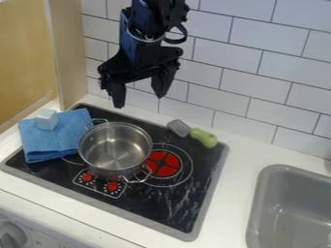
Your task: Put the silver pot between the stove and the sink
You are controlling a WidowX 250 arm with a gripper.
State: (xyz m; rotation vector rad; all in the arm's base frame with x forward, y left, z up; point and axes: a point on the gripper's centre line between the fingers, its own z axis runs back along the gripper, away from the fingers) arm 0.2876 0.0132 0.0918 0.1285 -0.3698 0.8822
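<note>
Camera view: gripper (139,99) hangs at roughly twelve o'clock from silver pot (116,151), fingers spread apart. Pot upright on black stove (155,209), not between stove and sink. Clock bearings from pot: blue cloth (53,146) at nine to ten, pale cube (46,119) on it; green-handled spatula (204,138) at two; grey sink (258,196) at four.

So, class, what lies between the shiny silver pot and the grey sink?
In the camera view: the black stove top with its red burner, then a strip of white counter.
</note>
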